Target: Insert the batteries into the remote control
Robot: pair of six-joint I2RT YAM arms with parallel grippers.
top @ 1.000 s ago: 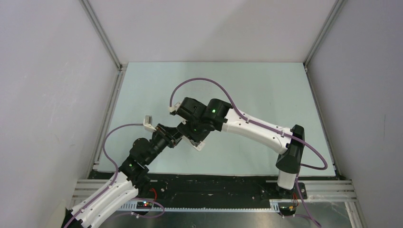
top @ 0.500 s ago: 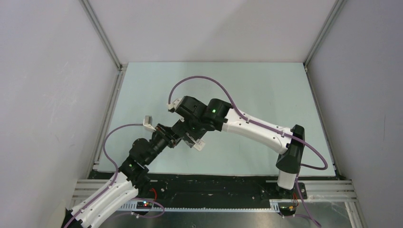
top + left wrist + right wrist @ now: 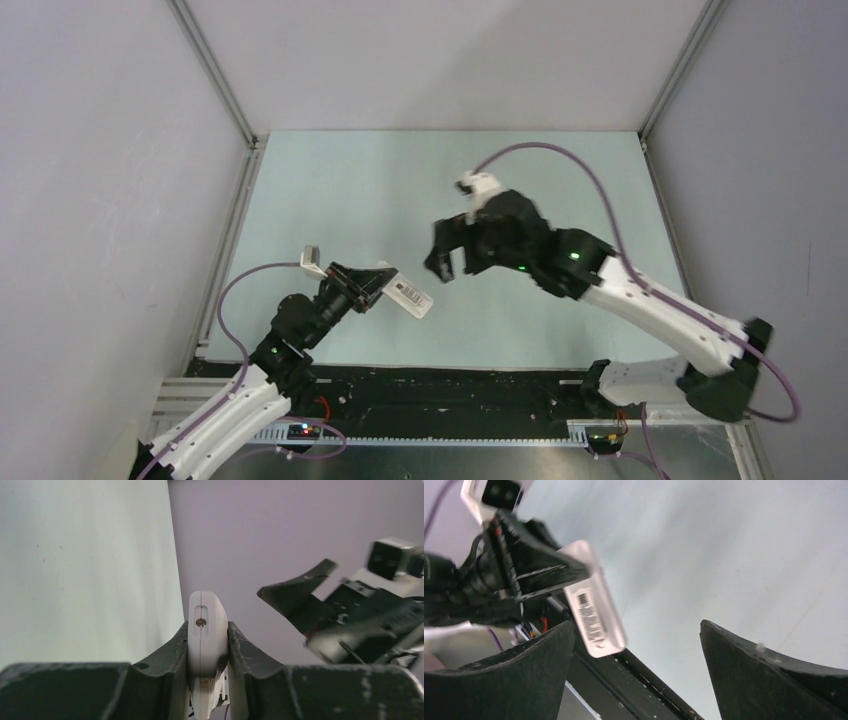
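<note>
Overhead, the left gripper (image 3: 372, 288) clamps the remote control (image 3: 405, 294) near the table's (image 3: 330, 190) front edge, barcode label up. The right gripper (image 3: 445, 262) hangs just beside it, jaws wide and empty.

From the left wrist, the remote control (image 3: 206, 630) stands edge-on, squeezed between both fingers (image 3: 170, 652).

From the right wrist, spread fingers (image 3: 544, 655) frame the held remote control (image 3: 591, 612).

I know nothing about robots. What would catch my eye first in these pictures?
The left arm's end effector pinches a slim white remote, label side up, over the near left part of the pale green table. Facing it from the right, the other arm's end effector hangs wide open and empty above the table's middle.
</note>
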